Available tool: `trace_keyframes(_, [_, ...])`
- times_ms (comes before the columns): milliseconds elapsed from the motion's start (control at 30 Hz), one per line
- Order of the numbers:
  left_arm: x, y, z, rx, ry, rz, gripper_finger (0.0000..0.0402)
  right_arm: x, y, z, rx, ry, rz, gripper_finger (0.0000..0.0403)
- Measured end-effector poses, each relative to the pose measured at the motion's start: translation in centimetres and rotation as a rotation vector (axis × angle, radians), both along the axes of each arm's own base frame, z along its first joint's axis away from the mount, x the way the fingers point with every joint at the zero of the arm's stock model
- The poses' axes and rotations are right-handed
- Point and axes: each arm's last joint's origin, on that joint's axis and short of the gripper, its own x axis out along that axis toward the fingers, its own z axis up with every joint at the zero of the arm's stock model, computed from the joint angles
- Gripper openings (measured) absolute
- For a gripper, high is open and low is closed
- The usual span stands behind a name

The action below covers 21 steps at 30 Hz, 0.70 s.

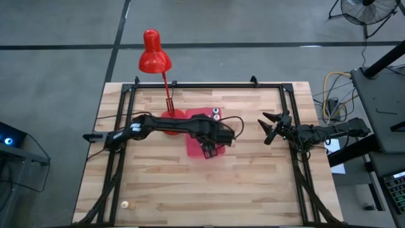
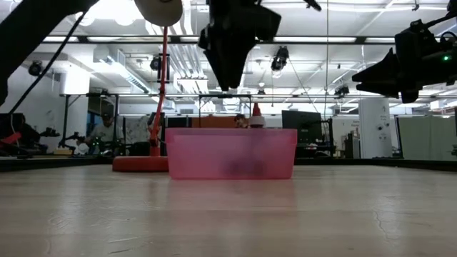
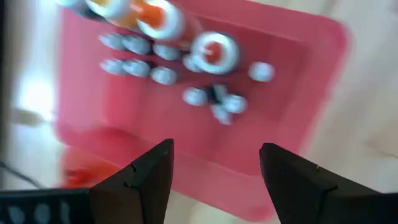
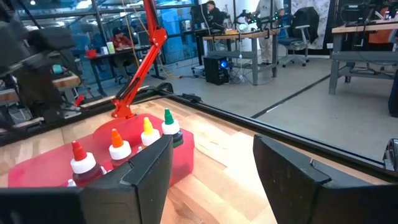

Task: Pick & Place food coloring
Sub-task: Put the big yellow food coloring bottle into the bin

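1. over the tray (image 1: 197,144) at mid-table hangs the left gripper (image 1: 209,151), jaws apart and holding nothing. the tray is light plastic, so a descent that catches its wall could shove or tip it and spill what is inside.
2. beside the tray's left side stands the lamp (image 1: 155,60), its base touching or nearly so. the left arm reaches across close to its stem, and a wide swing could knock it over.
3. off to the side, well apart from the tray, the right gripper (image 1: 273,127) hovers spread and empty. if both arms go for the tray at once they may collide.
4. inside the tray the bottles (image 3: 163,57) stand packed close, several touching. fingers going down on one will likely nudge its neighbours flat, or pinch two together.
5. near the front left corner one stray bottle (image 1: 124,204) sits alone on the wood, easy to miss and close enough to the edge to roll off if bumped.
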Motion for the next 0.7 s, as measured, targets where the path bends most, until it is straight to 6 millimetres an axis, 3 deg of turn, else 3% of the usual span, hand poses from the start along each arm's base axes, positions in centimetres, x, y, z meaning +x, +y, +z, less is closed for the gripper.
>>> trace_keyframes(333, [-2.0, -5.2, 0.9, -0.146, -0.049, 0.166, 0.0208, 0.0, 0.0, 0.0, 0.001, 0.0, 0.0, 0.0215])
trace_keyframes(700, [-4.3, -11.2, -2.4, -0.256, 0.06, 0.514, 0.0208, 0.0, 0.0, 0.0, 0.0, 0.001, 0.0, 0.0215])
